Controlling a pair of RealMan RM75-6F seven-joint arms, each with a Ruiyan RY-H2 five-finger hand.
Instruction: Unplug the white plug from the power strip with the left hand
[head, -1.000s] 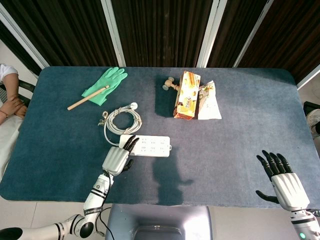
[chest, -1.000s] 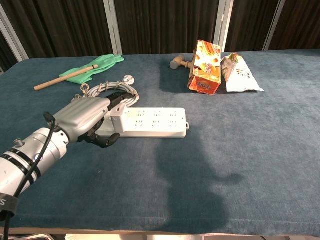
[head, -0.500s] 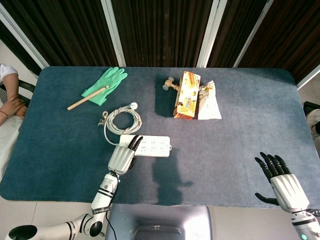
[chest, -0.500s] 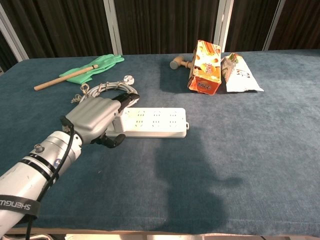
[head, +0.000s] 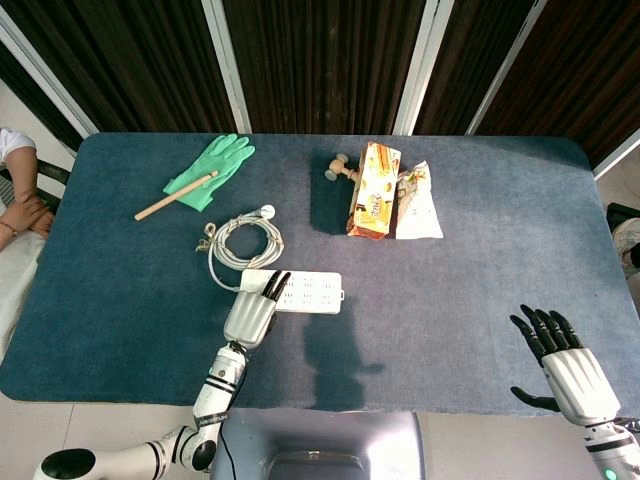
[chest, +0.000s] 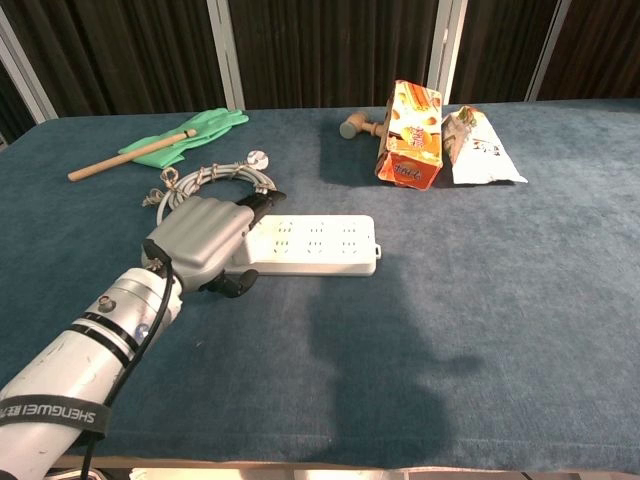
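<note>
Since a second ago my left hand has slid right along the power strip and now sits over its left end, covering the white plug, which showed beside my fingers before. Strip itself nudged slightly right too.

Two fingers reach out nearly straight over the strip, thumb low at the near edge of the strip; whether they actually clamp the plug I cannot tell, my palm hides it in both views. Right hand hovers off the worktop edge, well apart, fingers spread, holding nothing.

Risks, my guess: nothing pins the strip, so a pull may drag or lift the whole strip instead of freeing the plug. A shallow hold on the plug could slip off. The coiled cable lies just beyond my fingers and may snag or tug along.

Hidden: plug body, its socket, contact of fingertips. Cable's join to the plug not visible. Right hand is missing from the chest view.
</note>
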